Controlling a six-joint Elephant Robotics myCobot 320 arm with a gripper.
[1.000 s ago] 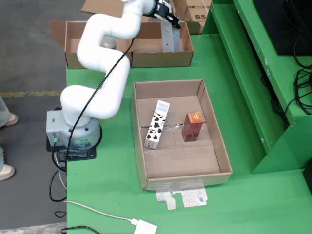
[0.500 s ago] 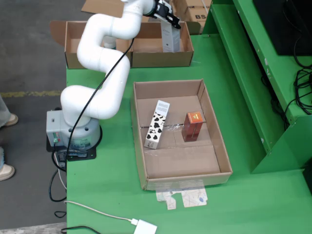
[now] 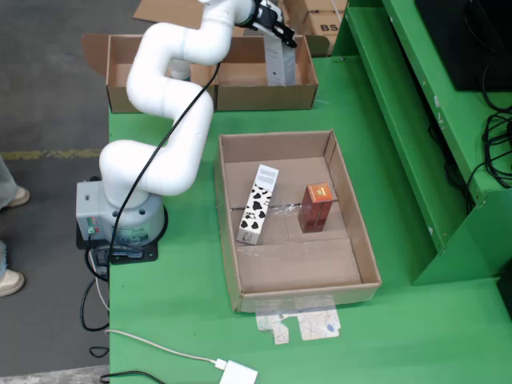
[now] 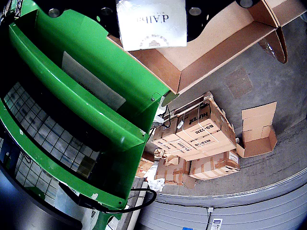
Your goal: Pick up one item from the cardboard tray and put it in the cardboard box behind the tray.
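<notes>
In the fixed view my gripper [image 3: 277,34] is at the top, over the right end of the cardboard box [image 3: 240,98] behind the tray. It is shut on a white-grey carton [image 3: 281,64] that hangs upright inside that box's right end. The gripper view shows the same white carton [image 4: 151,24] held between the black fingers [image 4: 201,9], with the box wall [image 4: 216,45] beside it. The cardboard tray [image 3: 276,138] in the middle holds a cow-patterned carton [image 3: 258,205] lying tilted and a red-brown box [image 3: 317,206] standing upright.
The arm's base [image 3: 120,220] stands at the table's left edge. A green shelf frame [image 3: 416,120] runs along the right. Paper scraps [image 3: 304,326] and a white adapter with cable [image 3: 238,374] lie near the front. Stacked cartons [image 4: 201,139] stand on the floor.
</notes>
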